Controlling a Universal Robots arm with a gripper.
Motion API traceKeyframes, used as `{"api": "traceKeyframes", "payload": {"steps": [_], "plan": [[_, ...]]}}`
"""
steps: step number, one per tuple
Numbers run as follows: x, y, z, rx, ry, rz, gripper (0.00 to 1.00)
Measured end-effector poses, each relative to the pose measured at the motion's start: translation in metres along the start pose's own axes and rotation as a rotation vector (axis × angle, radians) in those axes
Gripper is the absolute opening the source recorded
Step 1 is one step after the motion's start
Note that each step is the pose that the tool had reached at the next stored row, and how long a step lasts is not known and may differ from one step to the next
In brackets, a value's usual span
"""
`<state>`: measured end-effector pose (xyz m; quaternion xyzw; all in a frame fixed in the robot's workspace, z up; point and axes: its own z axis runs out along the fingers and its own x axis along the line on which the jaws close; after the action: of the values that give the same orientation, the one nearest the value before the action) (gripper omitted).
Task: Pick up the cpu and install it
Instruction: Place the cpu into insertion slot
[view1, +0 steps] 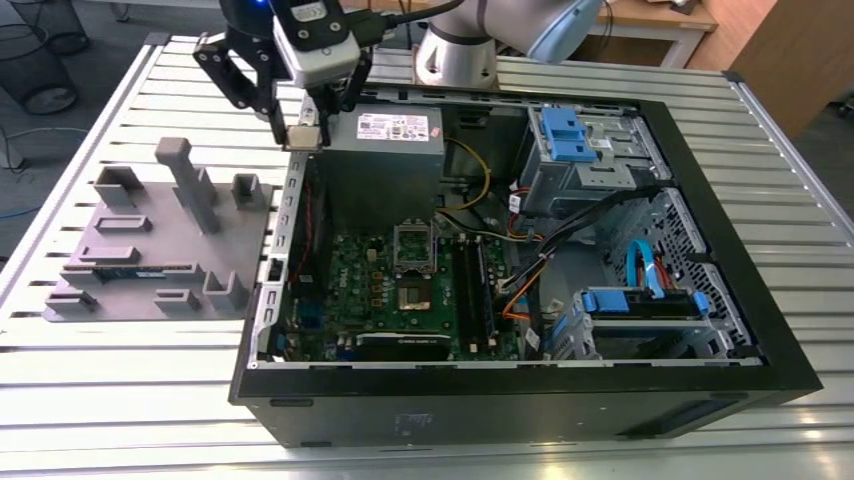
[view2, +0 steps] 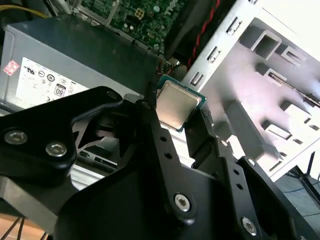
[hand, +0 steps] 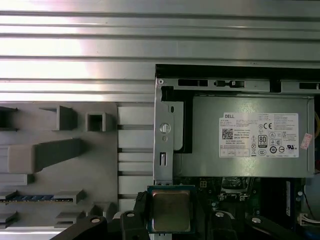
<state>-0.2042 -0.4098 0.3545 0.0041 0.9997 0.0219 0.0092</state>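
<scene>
The gripper had its fingers closed on the edges of the cpu. It held the chip above the corner of the computer case beside the power supply, well apart from the socket. Carrying it well probably meant keeping the chip flat and the grip steady. The case wall lay just below. The room above the board looked open, though cables crowded one side.
</scene>
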Motion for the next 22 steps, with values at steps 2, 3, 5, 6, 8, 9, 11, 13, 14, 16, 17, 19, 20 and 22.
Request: {"api": "traceKeyframes", "payload": {"steps": [2,3,5,6,8,9,11,13,14,16,17,19,20,22], "plan": [[-0.0054,0.0000,0.0002,0.0000,0.0001,0.000,0.47],[-0.0079,0.0000,0.0003,0.0000,0.0001,0.000,0.47],[-0.0130,0.0001,0.0005,0.0001,0.0002,0.000,0.47],[-0.0155,0.0001,0.0006,0.0000,0.0003,0.000,0.47],[-0.0206,0.0001,0.0007,0.0001,0.0004,0.000,0.47],[-0.0234,0.0001,0.0009,0.0001,0.0003,0.000,0.47],[-0.0286,0.0002,0.0011,0.0000,0.0004,0.000,0.47],[-0.0338,0.0002,0.0013,0.0000,0.0004,0.000,0.47],[-0.0367,0.0003,0.0014,0.0000,0.0005,0.000,0.47],[-0.0421,0.0003,0.0016,0.0000,0.0006,0.000,0.47],[-0.0449,0.0003,0.0017,0.0000,0.0006,0.000,0.47],[-0.0498,0.0003,0.0019,0.0001,0.0006,0.000,0.47],[-0.0522,0.0004,0.0019,0.0001,0.0006,0.000,0.47],[-0.0572,0.0004,0.0021,0.0001,0.0007,0.000,0.47]]}}
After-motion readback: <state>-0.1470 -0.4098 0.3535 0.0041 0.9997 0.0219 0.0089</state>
